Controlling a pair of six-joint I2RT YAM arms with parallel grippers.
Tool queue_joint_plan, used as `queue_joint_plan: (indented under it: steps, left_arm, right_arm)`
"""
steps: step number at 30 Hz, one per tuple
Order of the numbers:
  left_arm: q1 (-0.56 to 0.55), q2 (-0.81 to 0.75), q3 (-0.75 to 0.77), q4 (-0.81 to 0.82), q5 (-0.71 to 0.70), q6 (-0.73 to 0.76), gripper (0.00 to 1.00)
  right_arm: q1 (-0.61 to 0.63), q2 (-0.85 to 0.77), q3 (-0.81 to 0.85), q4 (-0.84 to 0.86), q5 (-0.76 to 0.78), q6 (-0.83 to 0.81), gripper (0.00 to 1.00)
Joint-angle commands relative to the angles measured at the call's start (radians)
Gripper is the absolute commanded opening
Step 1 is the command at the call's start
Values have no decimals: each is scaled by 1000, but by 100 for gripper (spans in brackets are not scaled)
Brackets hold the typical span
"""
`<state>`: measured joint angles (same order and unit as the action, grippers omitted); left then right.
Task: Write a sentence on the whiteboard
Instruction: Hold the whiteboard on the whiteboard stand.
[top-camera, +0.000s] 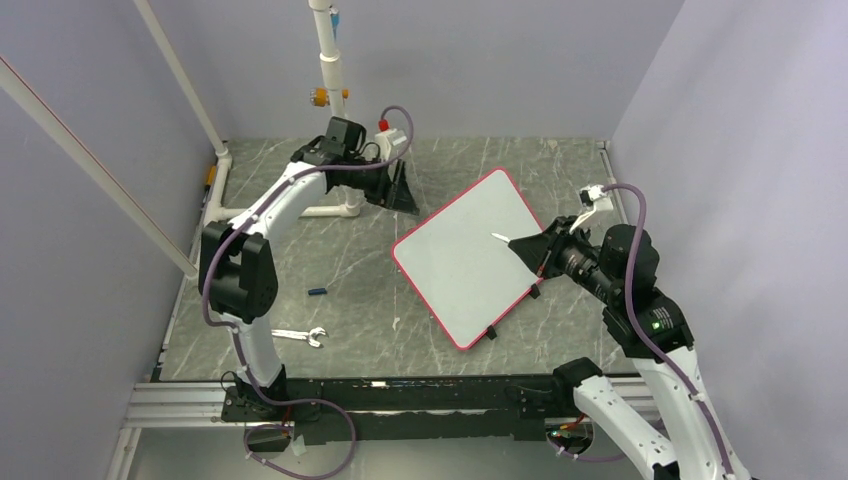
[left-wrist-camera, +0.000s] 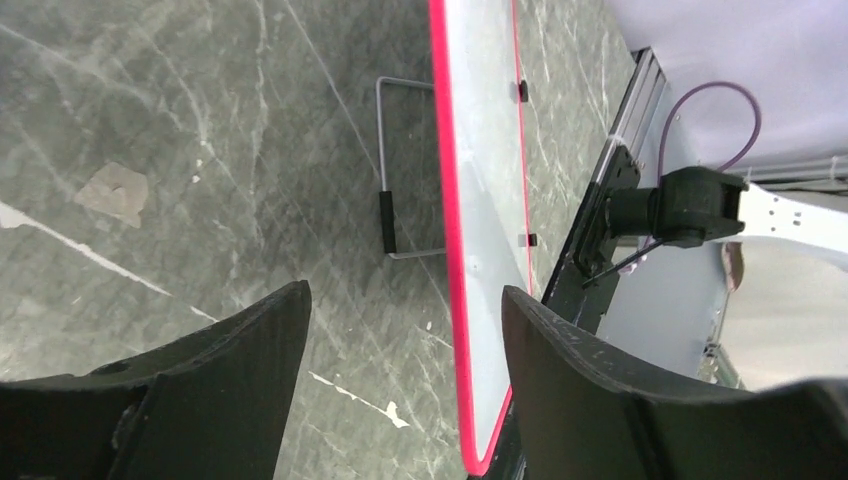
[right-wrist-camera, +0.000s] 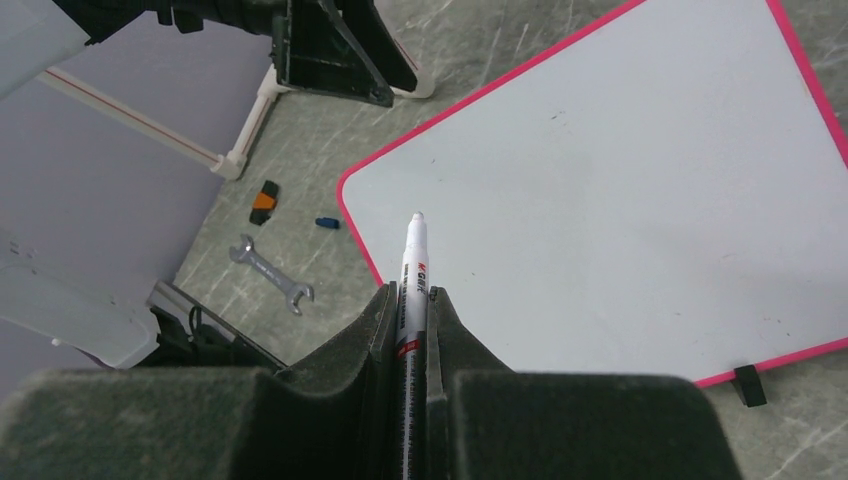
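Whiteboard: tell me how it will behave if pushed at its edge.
Probably stiff: the whiteboard leans on a wire stand, its red rim straight. Likely to slide or swivel, or even tip, since it stands propped up on the smooth table, though its black feet may drag. It looks thin, so perhaps light.

White whiteboard (top-camera: 470, 260) with red rim; grey table (top-camera: 350, 300) veined white; white marker (right-wrist-camera: 413, 280); silver wrench (right-wrist-camera: 268, 267); black fingers (left-wrist-camera: 250, 350)
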<state>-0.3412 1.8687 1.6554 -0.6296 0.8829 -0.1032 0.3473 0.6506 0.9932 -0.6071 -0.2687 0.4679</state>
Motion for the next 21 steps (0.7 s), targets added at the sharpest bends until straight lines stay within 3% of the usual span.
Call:
queue_joint_plan:
  steps: [1, 4, 16, 21]
  left_arm:
    - [-41, -68, -8, -10, -79, 46, 76]
    - [-47, -62, 4, -38, -92, 66, 76]
    - [-59, -76, -26, -31, -95, 70, 59]
    - [-59, -58, -19, -35, -77, 68, 60]
  right_arm:
    - [-1, -24, 1, -13, 22, -19, 0]
    - [-1, -27, -3, -16, 27, -25, 0]
    - [-1, -35, -25, 26, -24, -29, 0]
    - [0, -45, -36, 41, -35, -33, 0]
